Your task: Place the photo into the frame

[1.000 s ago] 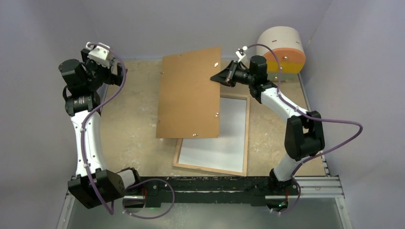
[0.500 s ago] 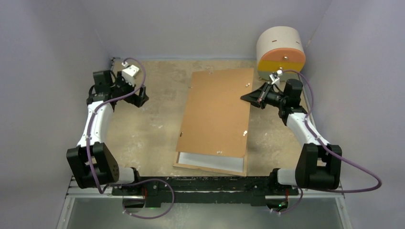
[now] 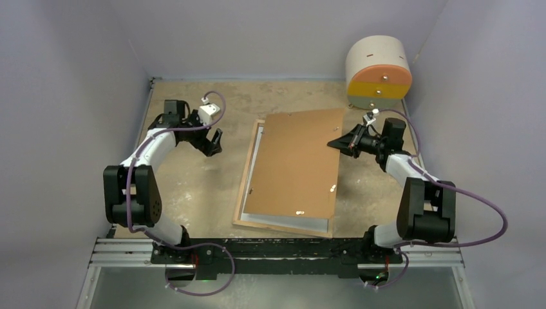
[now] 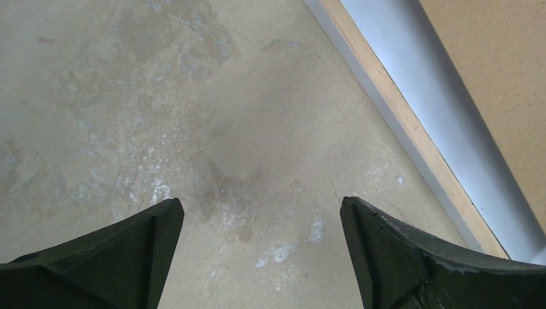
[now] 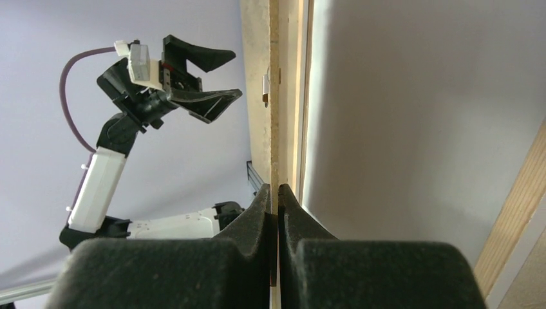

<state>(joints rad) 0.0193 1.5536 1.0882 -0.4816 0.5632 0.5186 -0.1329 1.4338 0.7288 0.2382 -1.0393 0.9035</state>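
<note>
The frame [image 3: 243, 193] lies flat mid-table with its light wood rear face up. A white sheet surface [image 3: 290, 221] shows inside it; no dark picture side shows, so I cannot tell whether it is the photo. A plain brown hardboard sheet [image 3: 296, 164] with small metal clips covers most of the frame, skewed to the right. My right gripper [image 3: 335, 144] is shut on its right edge, seen thin between the fingers in the right wrist view [image 5: 277, 190]. My left gripper [image 3: 214, 143] is open and empty over bare table, left of the frame's rail [image 4: 399, 122].
A round-topped white, orange and yellow chest of drawers stands at the back right corner. Grey walls close in the table on three sides. The black base rail [image 3: 277, 248] runs along the near edge.
The right gripper has lowered the hardboard from a raised tilt to nearly flat over the frame. The left arm has swung from the far left wall in towards the frame.
</note>
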